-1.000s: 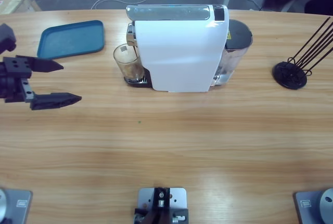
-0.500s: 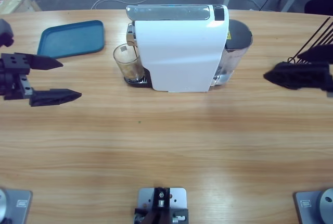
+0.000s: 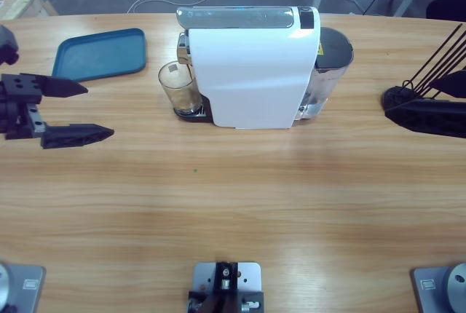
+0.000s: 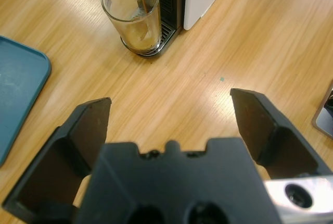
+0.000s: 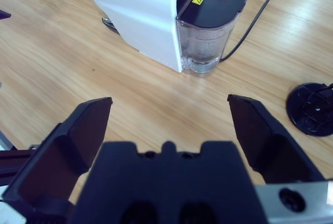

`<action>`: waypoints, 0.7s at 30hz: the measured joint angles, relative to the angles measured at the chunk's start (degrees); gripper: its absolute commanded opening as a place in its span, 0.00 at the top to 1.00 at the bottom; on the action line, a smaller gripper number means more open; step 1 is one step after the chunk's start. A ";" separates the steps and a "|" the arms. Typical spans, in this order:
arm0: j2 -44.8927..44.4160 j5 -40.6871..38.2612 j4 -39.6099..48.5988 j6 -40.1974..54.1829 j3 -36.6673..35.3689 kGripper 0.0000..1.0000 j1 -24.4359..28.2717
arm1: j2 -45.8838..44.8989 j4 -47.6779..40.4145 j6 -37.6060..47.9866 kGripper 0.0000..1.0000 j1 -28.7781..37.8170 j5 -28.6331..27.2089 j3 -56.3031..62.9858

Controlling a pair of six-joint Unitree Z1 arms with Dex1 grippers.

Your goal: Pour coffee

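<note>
Two arms worked at our wooden table [image 3: 233, 204]. Near its far edge stood the white coffee machine [image 3: 251, 73], its clear water tank [image 5: 208, 36] at one end. Our teal tray [image 3: 100, 54] lay apart from the machine, beyond the glass. Our left gripper [image 3: 81, 112] hovered over bare wood near the tray, jaws spread wide and holding nothing. Our right gripper [image 5: 169, 120] likewise had its jaws spread and empty, beside the black wire capsule stand [image 3: 408, 102]. On the machine's drip grate stood the clear glass [image 4: 132, 13], with a thin brown stream running in. The coffee [image 4: 139, 32] lay shallow at its bottom.
</note>
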 measured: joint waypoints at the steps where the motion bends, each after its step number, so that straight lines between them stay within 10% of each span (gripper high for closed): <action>1: 0.00 0.00 0.00 0.00 0.00 0.01 0.00 | -0.01 -0.11 0.00 0.00 0.00 0.00 0.09; 21: 0.00 0.00 0.01 0.00 0.00 0.01 0.00 | -0.06 -0.75 -0.01 0.00 0.00 1.66 2.77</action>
